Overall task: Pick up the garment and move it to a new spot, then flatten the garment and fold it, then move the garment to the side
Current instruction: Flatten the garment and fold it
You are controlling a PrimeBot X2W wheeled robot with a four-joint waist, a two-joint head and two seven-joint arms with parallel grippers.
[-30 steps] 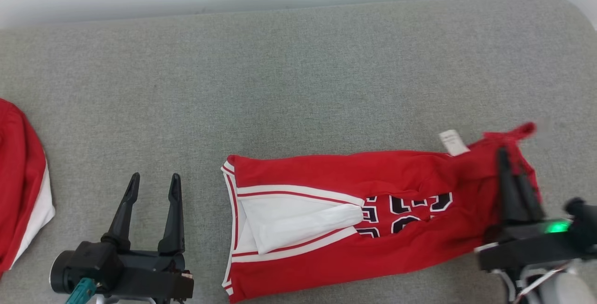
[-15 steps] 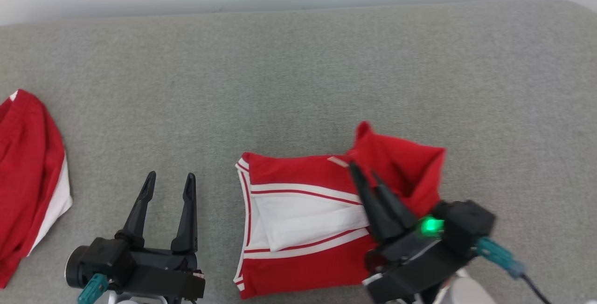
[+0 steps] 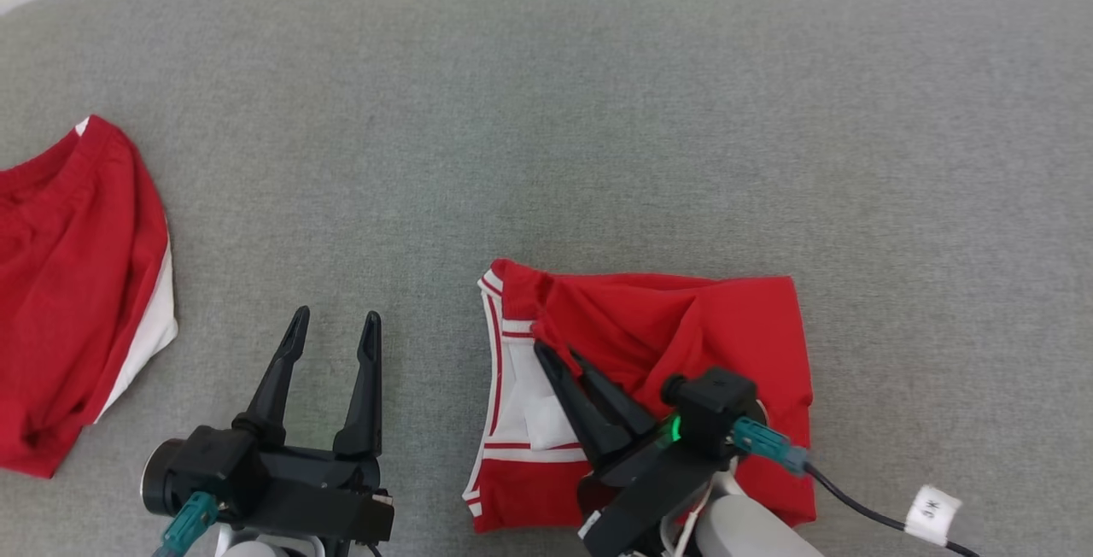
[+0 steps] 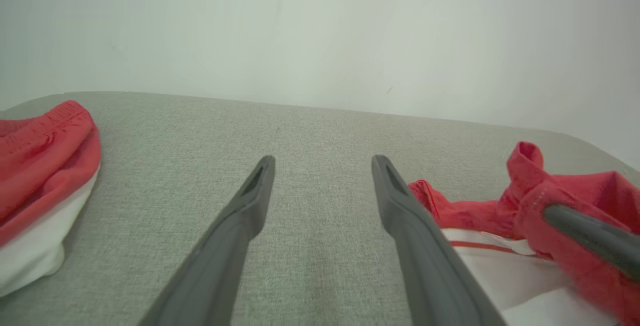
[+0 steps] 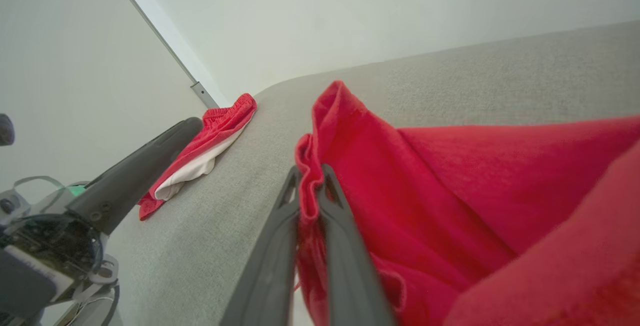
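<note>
My right gripper pinches a fold of the red white-trimmed jersey garment on the grey fabric tabletop; my left gripper spread beside it.

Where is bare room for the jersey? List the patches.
Bare: the far strip of grey surface beyond both garments, and right of the jersey. Between shorts and jersey, the open left gripper takes the near part. Crowded: at the right gripper, shut on the jersey.

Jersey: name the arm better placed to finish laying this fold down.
Right. The right gripper has its fingers shut on the jersey at its folded-over edge; the left gripper stands open beside it over bare cushion, holding nothing.
</note>
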